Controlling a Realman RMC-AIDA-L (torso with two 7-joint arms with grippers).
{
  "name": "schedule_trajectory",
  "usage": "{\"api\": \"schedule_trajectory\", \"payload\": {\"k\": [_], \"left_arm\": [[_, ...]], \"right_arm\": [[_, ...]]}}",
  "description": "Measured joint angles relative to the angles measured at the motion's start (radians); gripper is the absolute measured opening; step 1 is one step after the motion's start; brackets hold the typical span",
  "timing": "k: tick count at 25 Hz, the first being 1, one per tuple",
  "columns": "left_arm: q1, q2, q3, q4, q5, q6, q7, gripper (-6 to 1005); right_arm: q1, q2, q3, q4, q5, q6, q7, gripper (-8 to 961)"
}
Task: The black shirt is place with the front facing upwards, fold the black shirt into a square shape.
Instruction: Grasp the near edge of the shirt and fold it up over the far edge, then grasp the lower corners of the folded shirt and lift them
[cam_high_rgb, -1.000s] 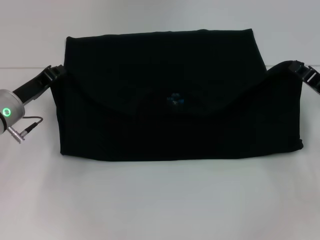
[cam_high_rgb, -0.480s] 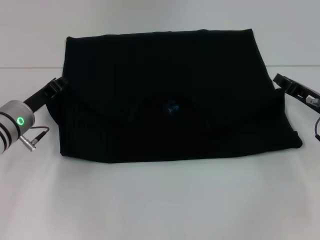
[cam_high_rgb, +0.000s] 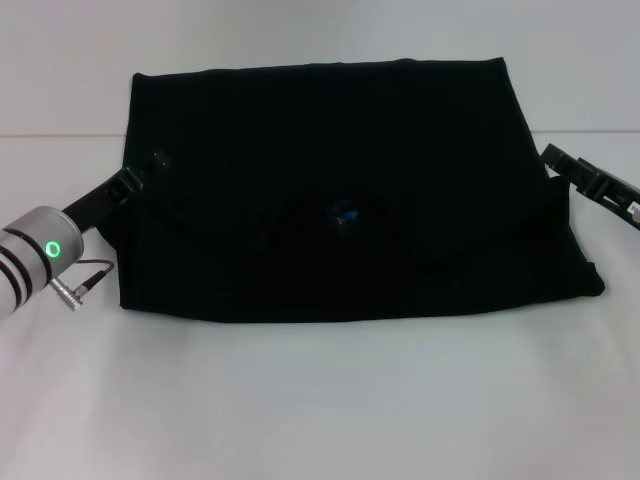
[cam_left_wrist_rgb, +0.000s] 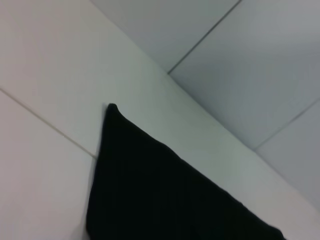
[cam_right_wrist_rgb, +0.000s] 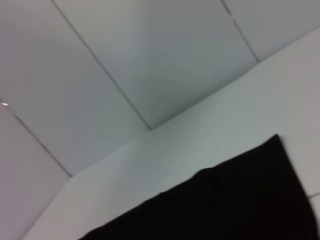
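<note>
The black shirt (cam_high_rgb: 340, 200) lies on the white table (cam_high_rgb: 320, 400), centred before the robot, already folded into a wide rectangle with its collar flap turned down and the small blue neck label (cam_high_rgb: 347, 212) showing mid-cloth. The left gripper (cam_high_rgb: 150, 166) rests at its left edge, the right gripper (cam_high_rgb: 560, 160) at its right edge; their fingers are opening. By my judgement, side folds remain to make a square.

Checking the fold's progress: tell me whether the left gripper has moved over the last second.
Yes. The left gripper has moved toward the robot's right, letting go of the black shirt at its left edge.
</note>
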Motion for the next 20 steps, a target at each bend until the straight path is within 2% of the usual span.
{"api": "schedule_trajectory", "payload": {"k": [4,6,10,13,17,20], "left_arm": [[0.026,0.021,0.069,0.015,0.024,0.023,-0.065,600],[0.056,0.024,0.079,0.045,0.046,0.085,-0.12,637],[0.115,0.035,0.083,0.147,0.11,0.295,-0.234,711],[0.14,0.055,0.082,0.246,0.251,0.44,-0.363,785],[0.149,0.08,0.072,0.335,0.403,0.577,-0.415,786],[0.15,0.085,0.075,0.365,0.465,0.622,-0.407,787]], "right_arm": [[-0.036,-0.006,-0.028,0.0,-0.007,-0.074,0.008,702],[-0.056,-0.013,-0.055,-0.001,-0.007,-0.114,0.011,799],[-0.098,-0.045,-0.156,-0.006,-0.012,-0.248,0.012,864],[-0.129,-0.078,-0.271,-0.039,-0.064,-0.378,0.008,897],[-0.149,-0.078,-0.301,-0.089,-0.147,-0.43,-0.002,897],[-0.155,-0.071,-0.305,-0.116,-0.223,-0.45,-0.009,898]]}}
